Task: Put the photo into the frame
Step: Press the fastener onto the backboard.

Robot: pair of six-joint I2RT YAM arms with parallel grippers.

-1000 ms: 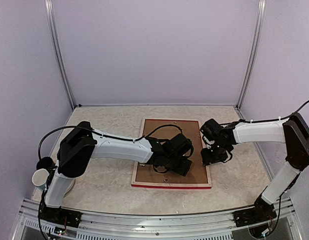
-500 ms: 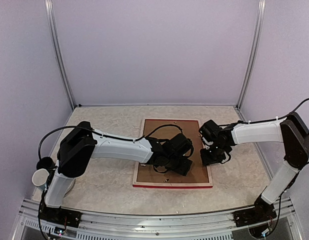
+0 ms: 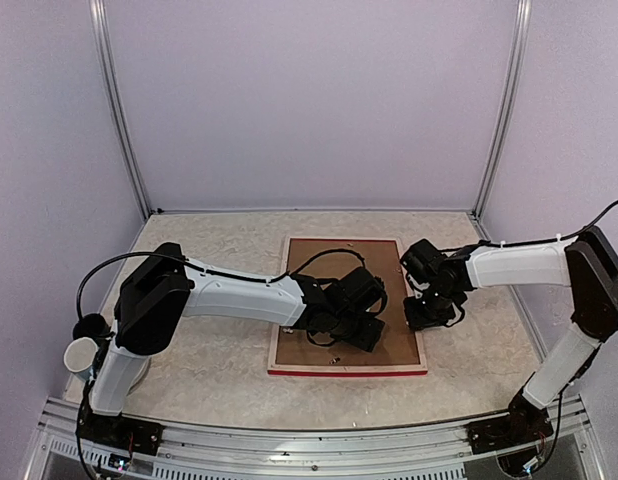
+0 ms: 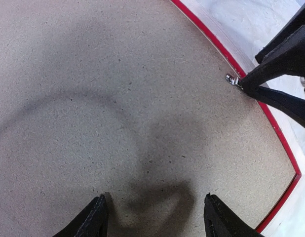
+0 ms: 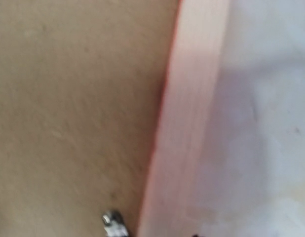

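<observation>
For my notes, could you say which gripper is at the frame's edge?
The right gripper, at the frame's right rail; the left gripper is over the backing board.

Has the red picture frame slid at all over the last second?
Yes. The frame has crept slightly to the right, toward the right-hand upright post in the overhead view.

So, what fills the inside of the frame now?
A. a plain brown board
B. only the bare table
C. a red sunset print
A: a plain brown board covers the whole opening of the frame, and the frame's pale wooden rails show around it, with a thin red edge.
</observation>
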